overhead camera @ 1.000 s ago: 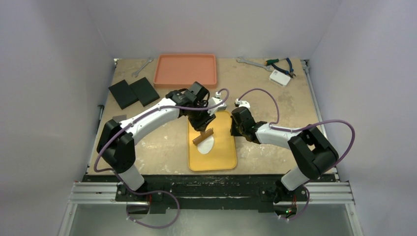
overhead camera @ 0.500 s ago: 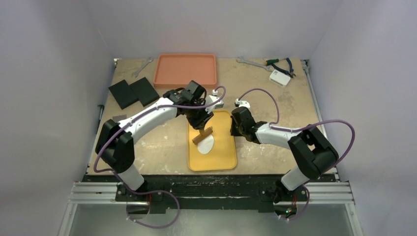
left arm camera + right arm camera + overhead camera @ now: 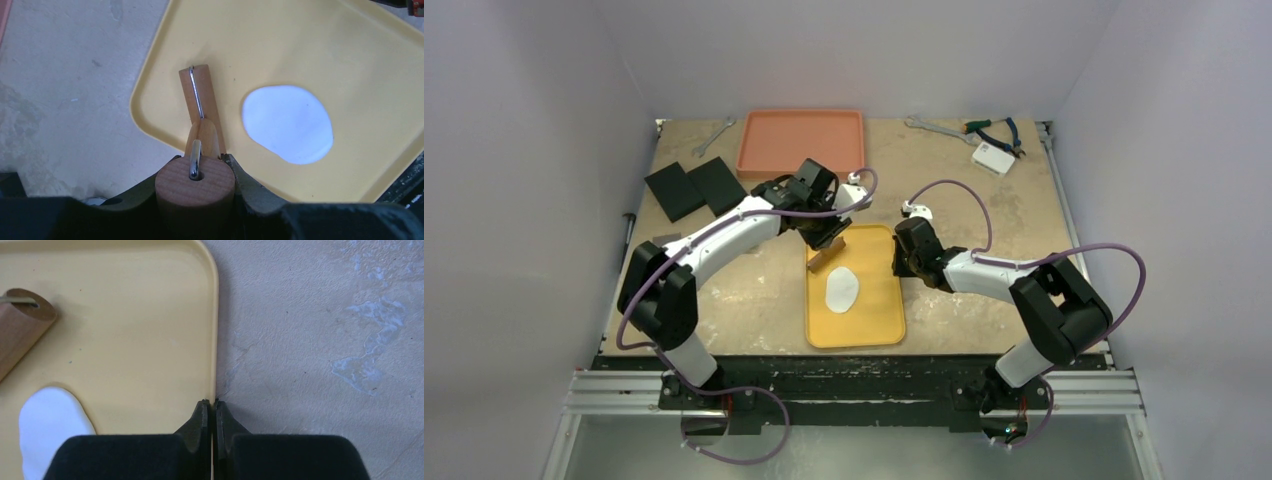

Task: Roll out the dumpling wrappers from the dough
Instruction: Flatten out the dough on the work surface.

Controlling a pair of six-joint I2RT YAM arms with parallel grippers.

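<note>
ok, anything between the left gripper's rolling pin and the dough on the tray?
Nothing visible. The left gripper holds the rolling pin at the yellow tray's far-left corner; only bare tray lies between it and the dough. The right gripper pinches the tray's right rim, off that path.

Wooden roller, smooth yellow plastic tray, matt white dough

In the right wrist view the rolling pin runs off the left edge, and the white dough disappears behind the right hand and the bottom edge.
</note>
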